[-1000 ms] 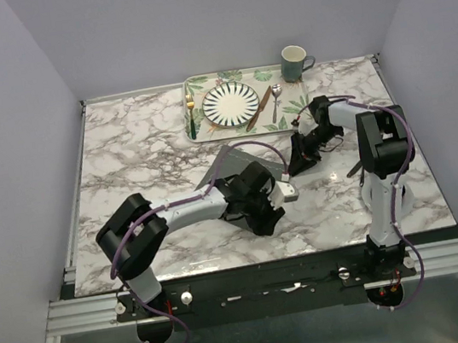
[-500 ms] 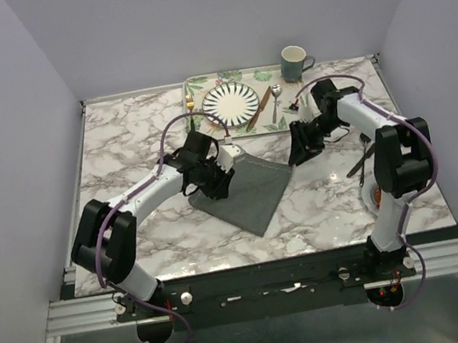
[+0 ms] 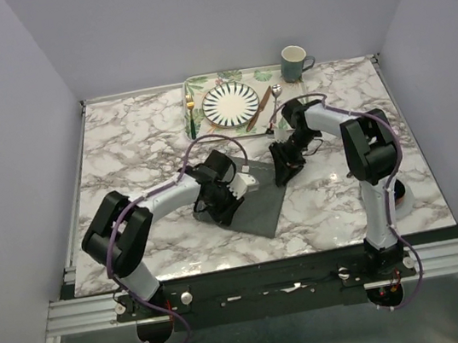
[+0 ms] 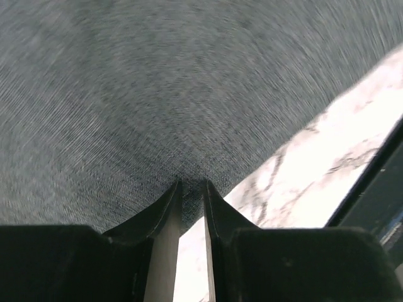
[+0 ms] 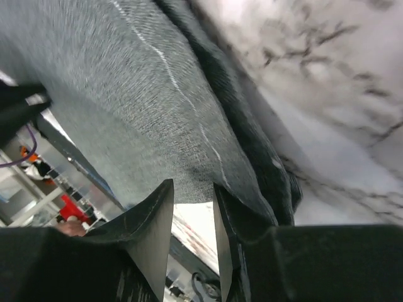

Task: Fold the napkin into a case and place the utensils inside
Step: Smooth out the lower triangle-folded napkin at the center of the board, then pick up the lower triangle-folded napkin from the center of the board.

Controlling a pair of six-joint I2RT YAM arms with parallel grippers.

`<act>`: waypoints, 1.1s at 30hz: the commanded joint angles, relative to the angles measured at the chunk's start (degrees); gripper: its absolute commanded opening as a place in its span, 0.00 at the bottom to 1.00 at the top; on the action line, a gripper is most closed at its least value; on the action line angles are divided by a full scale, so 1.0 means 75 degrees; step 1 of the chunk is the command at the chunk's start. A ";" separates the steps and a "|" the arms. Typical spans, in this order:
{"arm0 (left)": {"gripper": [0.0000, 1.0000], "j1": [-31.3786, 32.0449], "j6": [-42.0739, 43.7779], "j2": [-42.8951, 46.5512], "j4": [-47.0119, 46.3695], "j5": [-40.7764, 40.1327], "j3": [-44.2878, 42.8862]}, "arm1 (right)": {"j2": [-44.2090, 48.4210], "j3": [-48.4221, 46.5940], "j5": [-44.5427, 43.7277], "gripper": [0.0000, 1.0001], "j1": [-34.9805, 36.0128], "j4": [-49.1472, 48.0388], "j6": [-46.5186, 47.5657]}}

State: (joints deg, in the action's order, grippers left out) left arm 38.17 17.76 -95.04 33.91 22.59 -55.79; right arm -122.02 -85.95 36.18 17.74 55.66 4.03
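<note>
Napkin [image 3: 260, 208] lies on the marble table [image 3: 124, 161], just in front of the leaf-print tray [image 3: 195, 84]. It is partly folded into a slanted dark grey panel, not yet a case.

Left gripper [image 4: 192, 187]: in front of the tray's middle, over the napkin's left part. Jaws nearly together with only a thin slot between, just over the cloth near its edge, not gripping it. Bare marble shows just beside.

Right gripper [image 5: 191, 190]: in front of the tray's right half, at the napkin's right corner. Jaws part-way apart, with a doubled edge with pale stitching between the tips. Cannot tell whether it is pinched or loose.

Utensils all on the tray: fork [image 3: 191, 112] at its left side, knife [image 3: 259, 108] and spoon [image 3: 275, 100] toward its right, striped plate [image 3: 231, 104] at its middle.

Handling, as a judgement: the cloth is light, thin and limp. It will likely sag when lifted and slide on smooth marble, and creases need pressing to stay. Best hold is a shallow pinch at a corner or the stitched hem, catching both layers. The cutlery is stiff, slim and slick, and lies flat, so grip across the mid-handle.
</note>
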 commanded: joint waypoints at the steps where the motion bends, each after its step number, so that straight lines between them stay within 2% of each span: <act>1: 0.28 0.0827 -0.0210 -0.0253 0.0353 0.0140 0.0044 | -0.0488 -0.0701 -0.0863 0.40 -0.0033 -0.0004 0.0446; 3: 0.28 0.1121 -0.0433 -0.0346 0.0365 0.0397 -0.0154 | -0.0606 -0.0949 -0.0934 0.40 -0.0010 0.0113 0.0575; 6: 0.35 0.1098 -0.0890 -0.0382 0.0330 0.0667 -0.0401 | -0.0525 -0.1336 -0.0572 0.40 0.0002 0.0441 0.0961; 7: 0.40 0.0970 -0.0949 -0.0162 0.0202 0.0830 -0.0413 | -0.0234 -0.1371 -0.0397 0.41 0.0002 0.0605 0.1218; 9: 0.45 0.0306 -0.1218 0.0249 -0.0253 0.1310 -0.0331 | 0.0118 -0.1383 0.0178 0.42 -0.0009 0.0758 0.1453; 10: 0.52 0.0046 -0.1324 0.0715 -0.0453 0.1753 -0.0284 | 0.0283 -0.1383 0.0307 0.44 -0.0021 0.0863 0.1594; 12: 0.57 -0.0702 -0.1477 0.1104 -0.0817 0.1874 -0.0214 | 0.0740 -0.1407 0.0449 0.53 -0.0080 0.0922 0.1700; 13: 0.61 -0.0904 -0.1431 0.1338 -0.1016 0.1701 -0.0249 | 0.0811 -0.1418 0.0426 0.60 -0.0115 0.0946 0.1712; 14: 0.62 -0.1161 -0.1338 0.1387 -0.1029 0.1641 -0.0423 | 0.0847 -0.1453 0.0309 0.62 -0.0208 0.0958 0.1736; 19: 0.62 -0.2637 -0.1266 0.0699 -0.0971 0.1675 -0.1185 | 0.0110 -0.2003 -0.0090 0.65 -0.0501 0.1226 0.1702; 23: 0.62 -0.3190 -0.1500 -0.0006 -0.0982 0.1734 -0.1759 | -0.0429 -0.2473 -0.0173 0.66 -0.0584 0.1169 0.1303; 30: 0.54 -0.3227 -0.1524 -0.0253 -0.1334 0.2086 -0.1468 | -0.1133 -0.2790 0.0085 0.68 -0.0584 0.1134 0.0998; 33: 0.52 -0.3226 -0.1536 -0.0300 -0.1311 0.1992 -0.1280 | -0.1344 -0.2755 0.0296 0.65 -0.0572 0.1087 0.0892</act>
State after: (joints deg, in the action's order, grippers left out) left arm 13.65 6.74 -97.36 25.45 35.16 -67.24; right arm -129.34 -105.19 36.27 13.06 63.02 12.60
